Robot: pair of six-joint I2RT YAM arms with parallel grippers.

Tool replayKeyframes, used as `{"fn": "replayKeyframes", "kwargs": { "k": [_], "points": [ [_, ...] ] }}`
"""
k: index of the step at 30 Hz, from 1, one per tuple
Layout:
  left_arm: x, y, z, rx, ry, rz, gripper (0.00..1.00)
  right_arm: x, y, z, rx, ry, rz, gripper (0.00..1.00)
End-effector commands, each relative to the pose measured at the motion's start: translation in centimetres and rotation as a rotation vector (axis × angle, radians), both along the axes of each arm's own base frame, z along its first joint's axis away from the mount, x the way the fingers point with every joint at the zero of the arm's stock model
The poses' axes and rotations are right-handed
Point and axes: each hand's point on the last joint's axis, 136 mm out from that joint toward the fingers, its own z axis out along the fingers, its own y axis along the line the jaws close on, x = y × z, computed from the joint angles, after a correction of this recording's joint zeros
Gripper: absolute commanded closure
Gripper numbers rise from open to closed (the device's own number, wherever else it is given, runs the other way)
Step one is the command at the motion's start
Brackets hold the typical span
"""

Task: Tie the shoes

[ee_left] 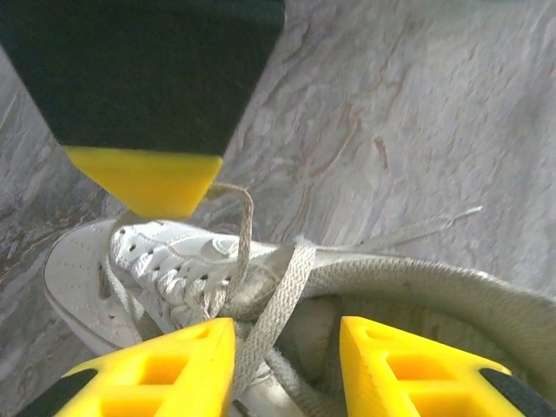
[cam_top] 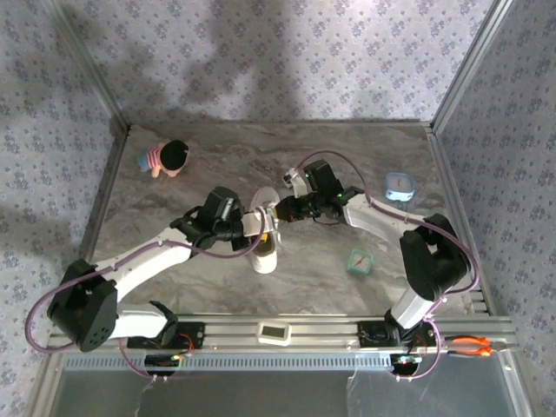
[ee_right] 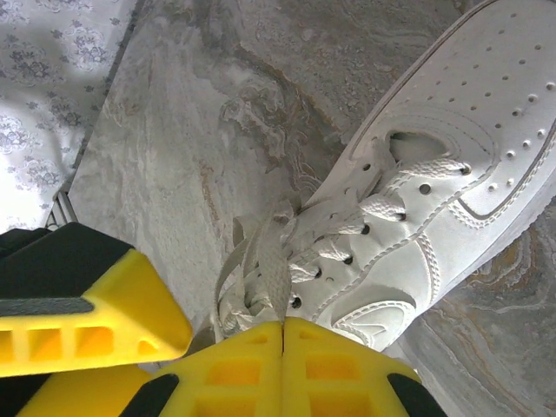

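Right fingers [ee_right: 334,369] pinch laces [ee_right: 261,269] of one sneaker [ee_right: 469,148]; left fingers [ee_left: 165,369] stand apart.

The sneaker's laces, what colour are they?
The laces are off-white, clearest in the right wrist view.

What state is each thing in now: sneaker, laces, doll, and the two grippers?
sneaker, standing on its sole, not tied
laces, loose, no bow
left gripper, fingers apart, one lace between them
right gripper, fingers shut on the laces
doll, lying on its side
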Motion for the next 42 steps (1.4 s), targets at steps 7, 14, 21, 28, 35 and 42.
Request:
{"fn": "replayKeyframes", "kwargs": {
  "k": [7,14,21,28,35,42],
  "points": [
    [1.1,0.2,-1.7,0.121,-0.075,-0.016,0.64,0.3,0.2,0.3,0.014,0.008,0.015,1.0],
    [1.0,0.1,-2.1,0.135,-0.078,-0.014,0.76,0.3,0.2,0.2,0.016,0.01,0.015,1.0],
    [0.9,0.3,-1.1,0.093,-0.097,0.005,0.93,0.3,0.2,0.2,0.013,0.011,0.015,1.0],
    [0.7,0.6,0.1,0.032,-0.098,0.031,0.93,0.3,0.1,0.2,0.011,0.01,0.016,1.0],
    [0.7,0.7,0.8,-0.013,-0.078,0.035,0.8,0.1,0.3,0.3,0.012,0.008,0.023,1.0],
    [0.5,0.4,0.8,-0.022,-0.062,0.021,0.82,-0.1,0.4,0.4,0.015,0.003,0.028,1.0]
  ]
}}
